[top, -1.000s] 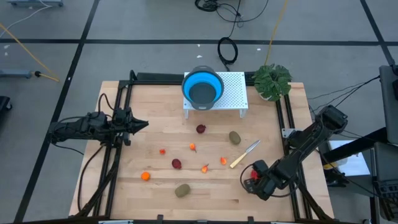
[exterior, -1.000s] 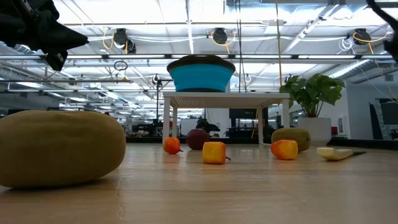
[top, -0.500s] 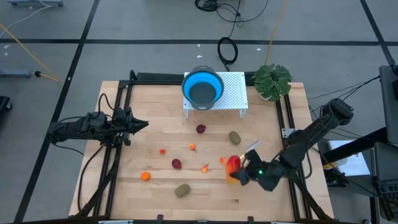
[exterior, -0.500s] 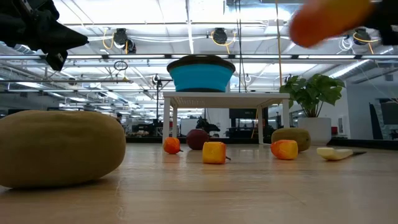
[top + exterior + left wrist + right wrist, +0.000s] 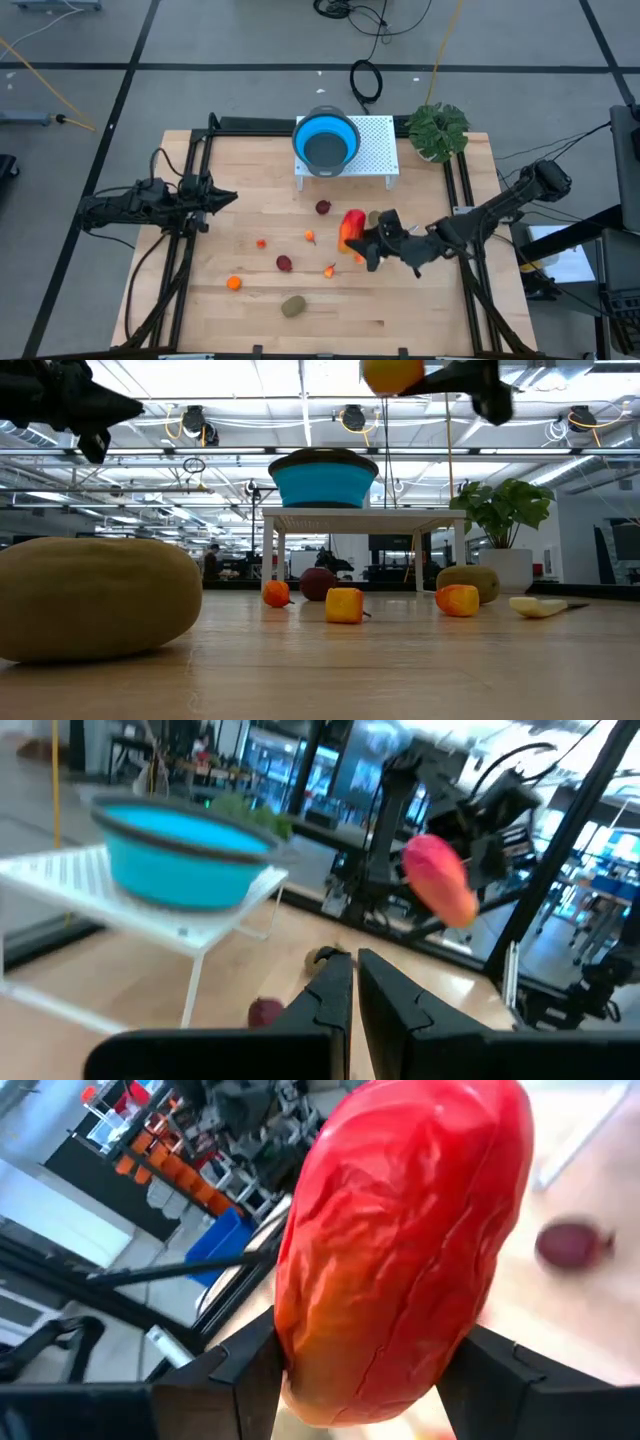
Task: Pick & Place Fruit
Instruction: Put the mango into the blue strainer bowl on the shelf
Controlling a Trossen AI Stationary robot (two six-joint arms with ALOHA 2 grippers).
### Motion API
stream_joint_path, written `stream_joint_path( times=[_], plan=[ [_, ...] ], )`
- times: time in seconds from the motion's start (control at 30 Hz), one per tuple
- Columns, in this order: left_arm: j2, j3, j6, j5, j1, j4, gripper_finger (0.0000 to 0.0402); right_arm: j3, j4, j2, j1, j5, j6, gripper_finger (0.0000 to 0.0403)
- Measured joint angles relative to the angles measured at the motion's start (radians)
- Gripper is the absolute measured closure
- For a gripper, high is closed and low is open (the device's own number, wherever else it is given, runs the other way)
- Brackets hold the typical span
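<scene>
Fruit: long red-orange-yellow piece point(image 5: 350, 231), glossy and creased, pinched in right gripper point(image 5: 362, 243) above mid-table, near kiwi-like oval point(image 5: 377, 218); upper end cut off in right wrist view. Left gripper point(image 5: 228, 198) pressed together at left edge.

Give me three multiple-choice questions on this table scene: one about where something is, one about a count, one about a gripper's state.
1. Where is the blue collapsible bowl?
A. on the white perforated rack
B. on the wooden table
C. beside the plant

2. How many brownish-green oval fruits lie on the wooden table?
A. one
B. two
C. four

3. What is the right gripper doing?
A. hanging empty
B. resting on the table
C. holding the long red-orange fruit in the air

Answers: 1 A, the bowl sits atop the rack. 2 B, one near the front edge, one partly hidden by the gripper. 3 C, its fingers clamp the fruit above the table.
</scene>
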Motion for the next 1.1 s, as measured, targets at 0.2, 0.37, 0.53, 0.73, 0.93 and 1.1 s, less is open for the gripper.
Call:
stream_joint_path(
  times=[0.2, 0.37, 0.53, 0.73, 0.93, 1.1],
  plan=[
    [0.004, 0.000, 0.063, -0.003, 0.000, 0.098, 0.0362, 0.000, 0.064, 0.000, -0.095, 0.000, -0.209, 0.0195],
    [0.073, 0.000, 0.072, -0.039, 0.000, 0.218, 0.0312, 0.000, 0.126, 0.000, -0.175, 0.000, -0.401, 0.0195],
    [0.225, 0.000, 0.124, -0.067, 0.000, 0.396, 0.0249, 0.000, 0.183, 0.000, -0.245, 0.000, -0.595, 0.0195],
    [0.424, 0.000, 0.145, -0.081, 0.000, 0.622, 0.0185, 0.000, 0.239, 0.000, -0.305, -0.002, -0.804, 0.0195],
    [0.604, 0.070, 0.151, -0.081, 0.001, 0.703, 0.0147, 0.000, 0.285, 0.000, -0.343, -0.013, -0.958, 0.0195],
    [0.745, 0.191, 0.224, -0.081, 0.001, 0.705, 0.0134, 0.000, 0.307, 0.000, -0.374, -0.071, -1.024, 0.0195]
  ],
)
